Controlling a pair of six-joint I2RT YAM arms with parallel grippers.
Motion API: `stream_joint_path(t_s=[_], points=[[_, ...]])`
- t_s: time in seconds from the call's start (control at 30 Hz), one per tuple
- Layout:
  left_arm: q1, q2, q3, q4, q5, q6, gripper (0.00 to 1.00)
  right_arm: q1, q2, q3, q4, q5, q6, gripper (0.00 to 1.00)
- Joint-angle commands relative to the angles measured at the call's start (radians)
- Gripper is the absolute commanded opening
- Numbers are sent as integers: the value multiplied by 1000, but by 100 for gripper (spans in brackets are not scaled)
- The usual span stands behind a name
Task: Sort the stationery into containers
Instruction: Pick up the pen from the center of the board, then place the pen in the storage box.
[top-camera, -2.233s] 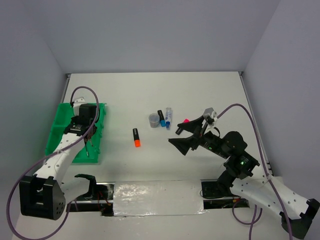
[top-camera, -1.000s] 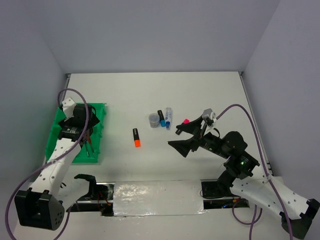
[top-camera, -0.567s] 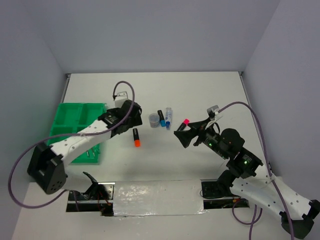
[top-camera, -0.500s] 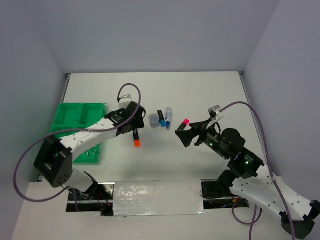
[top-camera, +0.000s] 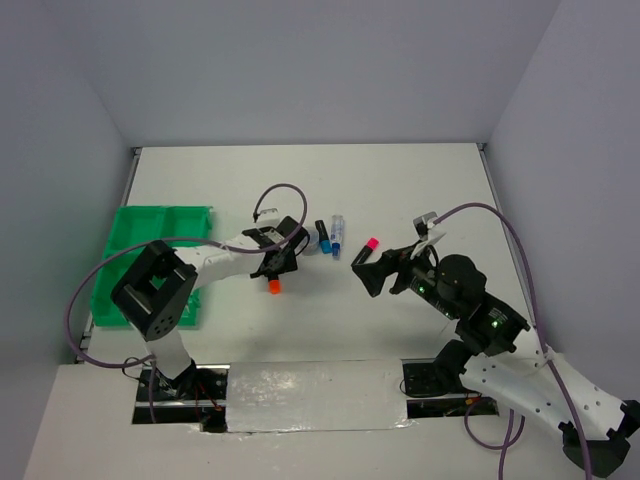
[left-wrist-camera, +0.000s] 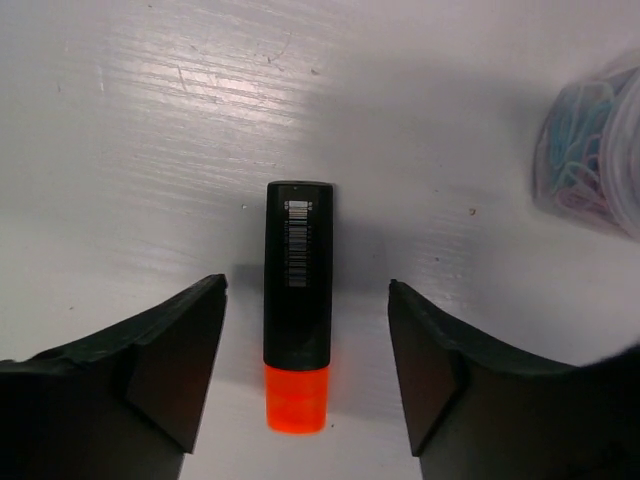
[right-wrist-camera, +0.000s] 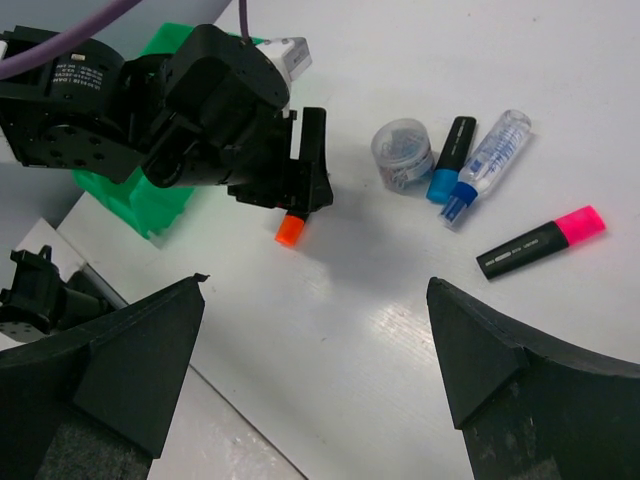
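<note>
Nearest the bases, the right arm is folded at about 4 o'clock of the table, its forearm angled toward the centre. The right gripper (right-wrist-camera: 315, 300) hangs above the surface with its fingers spread wide and nothing between them. Just at 8 o'clock of the table's centre lies the orange highlighter (left-wrist-camera: 298, 300), flat on the white top with its orange cap toward the near edge. The left gripper (left-wrist-camera: 305, 290) straddles it, jaws wide apart, one finger either side of the black barrel and neither touching it. The likely trouble lies here. The barrel sits slightly nearer the left finger, so on closing that finger may meet it first and nudge or roll the smooth round body instead of pinching it. A grip low on the cap end could also let it pivot. The tips ride low above the table. The left arm reaches low from its base at 8 o'clock, wrist pitched down over the highlighter. Farther off, at 2 o'clock of the highlighter, stand a clear tub of paper clips (right-wrist-camera: 402, 152), a blue-capped marker (right-wrist-camera: 450, 160) and a clear blue-tipped pen (right-wrist-camera: 485, 165), with the pink highlighter (right-wrist-camera: 540, 243) at 3 o'clock. The green tray (top-camera: 150, 240) waits at 9 o'clock.
</note>
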Motion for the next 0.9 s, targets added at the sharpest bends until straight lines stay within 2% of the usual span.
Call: stream_joint_path(t_s=[0.0,0.17,0.23,0.37,0.53,0.63,0.73,0.87], points=[[-3,30,-28,40,17,-27,75,-5,24,9,43,-23,6,100],[5,82,-48,63,49,-23,65,-3,30,26,43,-30,-3,100],[8,80,-61,83,65,-17,54,-5,27,32,40,-29,-6,100],[20,22,-73,68,57,-8,0,-5,26,43,34,-23,-15,100],[44,-156,-36,23,-23,63,0,-5,24,38,49,-41,-35,100],[104,-272,4,-18,-50,112,0,-5,24,29,65,-53,-40,100],[202,-355,50,-66,-66,150,0,-5,23,21,71,-63,-43,100],[400,-447,88,-103,-37,224,0,-6,16,12,80,-82,-51,100]])
